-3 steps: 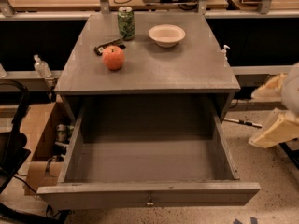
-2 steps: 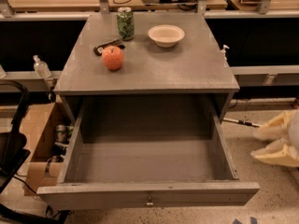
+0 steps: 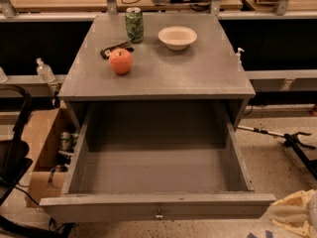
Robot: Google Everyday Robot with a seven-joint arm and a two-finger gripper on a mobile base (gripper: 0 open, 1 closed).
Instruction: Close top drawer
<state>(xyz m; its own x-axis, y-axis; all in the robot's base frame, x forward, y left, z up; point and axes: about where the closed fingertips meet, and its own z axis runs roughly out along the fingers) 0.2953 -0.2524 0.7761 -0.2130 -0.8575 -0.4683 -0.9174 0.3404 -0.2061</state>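
The top drawer point(image 3: 157, 204) is a wide grey wooden box pulled fully out of the grey cabinet point(image 3: 158, 83). It is empty inside. A small round metal knob point(image 3: 159, 215) sits centred on its front. My gripper point(image 3: 295, 218) is pale cream and shows at the bottom right corner, just right of the drawer's front right corner and about level with it. It is partly cut off by the picture edge.
On the cabinet top stand a green can point(image 3: 133, 25), a white bowl point(image 3: 177, 37), an orange-red apple point(image 3: 121, 61) and a small dark object point(image 3: 115, 48). A cardboard box point(image 3: 42, 155) and black chair point(image 3: 12, 157) are left. A pole tool point(image 3: 277, 135) lies on the floor right.
My gripper has dropped from mid-right beside the cabinet down to the bottom right corner, near the drawer's front corner. The drawer has not moved.
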